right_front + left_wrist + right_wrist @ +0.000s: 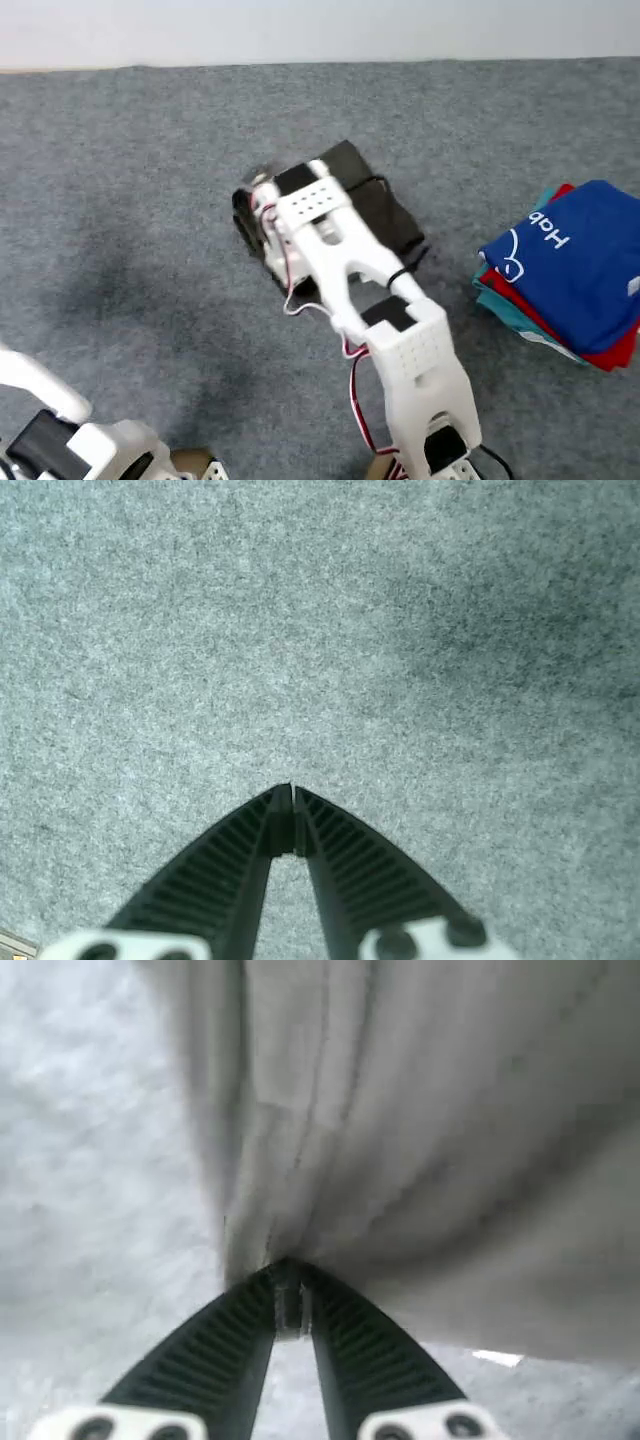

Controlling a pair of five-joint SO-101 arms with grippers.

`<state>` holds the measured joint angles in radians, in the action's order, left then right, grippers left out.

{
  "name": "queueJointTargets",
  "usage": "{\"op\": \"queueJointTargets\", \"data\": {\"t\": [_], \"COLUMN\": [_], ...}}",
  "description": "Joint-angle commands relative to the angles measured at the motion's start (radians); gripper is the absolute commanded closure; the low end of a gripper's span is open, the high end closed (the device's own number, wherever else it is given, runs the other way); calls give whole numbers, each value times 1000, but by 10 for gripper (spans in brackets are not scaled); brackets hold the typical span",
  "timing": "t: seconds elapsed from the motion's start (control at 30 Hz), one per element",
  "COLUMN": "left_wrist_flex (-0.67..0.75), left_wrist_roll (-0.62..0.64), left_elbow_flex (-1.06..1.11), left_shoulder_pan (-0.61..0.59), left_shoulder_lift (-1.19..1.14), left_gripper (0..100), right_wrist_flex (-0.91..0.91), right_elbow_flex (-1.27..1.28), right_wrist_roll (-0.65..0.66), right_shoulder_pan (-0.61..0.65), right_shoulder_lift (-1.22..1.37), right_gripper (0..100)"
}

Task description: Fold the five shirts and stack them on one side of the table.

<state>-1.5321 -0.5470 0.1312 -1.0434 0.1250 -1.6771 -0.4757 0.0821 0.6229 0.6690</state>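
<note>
- Dark shirt sits folded mid-counter, a compact bundle turned at an angle to the counter edges. It looks about as wide as long, so I can't call a long axis.
- Right tool is clamped on a fold of that shirt, jaws closed with cloth pinched at the tips. In the high view the right arm lies diagonally across the bundle, and the grip is at its near-left edge.
- Stack is at the right side of the counter in the high view, with the blue shirt on top and red and teal layers under it. Exact count isn't readable.
- Key relation: the stack lies to the right of the gripped bundle, well apart, with bare grey felt between them. The grip is on the side of the bundle away from the stack, so the arm already spans the shirt in the direction it has to go.
- Left tool is closed on nothing, tips touching, over bare felt. Left arm sits at the near-left corner, well apart from both shirt and stack.
- Judgement: the right arm is the nearer one for both bundle and stack, so the transfer is its job. Risk: a single-edge pinch could let the fold open once lifted.
</note>
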Motion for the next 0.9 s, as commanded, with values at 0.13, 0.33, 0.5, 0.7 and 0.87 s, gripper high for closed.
{"op": "queueJointTargets", "data": {"t": [0.13,0.33,0.5,0.7,0.87], "left_wrist_flex": [-8,-3,-3,-3,-5], "left_wrist_roll": [8,8,8,8,8], "left_elbow_flex": [-28,-28,-28,-28,-28], "left_shoulder_pan": [3,5,5,6,6], "left_shoulder_lift": [41,40,40,43,46], "left_gripper": [994,994,994,994,994], "right_wrist_flex": [-73,-10,24,-45,-111], "right_elbow_flex": [-6,-8,-8,-8,8], "right_wrist_roll": [9,6,3,-189,-778], "right_shoulder_pan": [19,-16,-19,-82,-142], "right_shoulder_lift": [-65,-193,-320,-403,-392], "right_gripper": [990,990,987,983,940]}}
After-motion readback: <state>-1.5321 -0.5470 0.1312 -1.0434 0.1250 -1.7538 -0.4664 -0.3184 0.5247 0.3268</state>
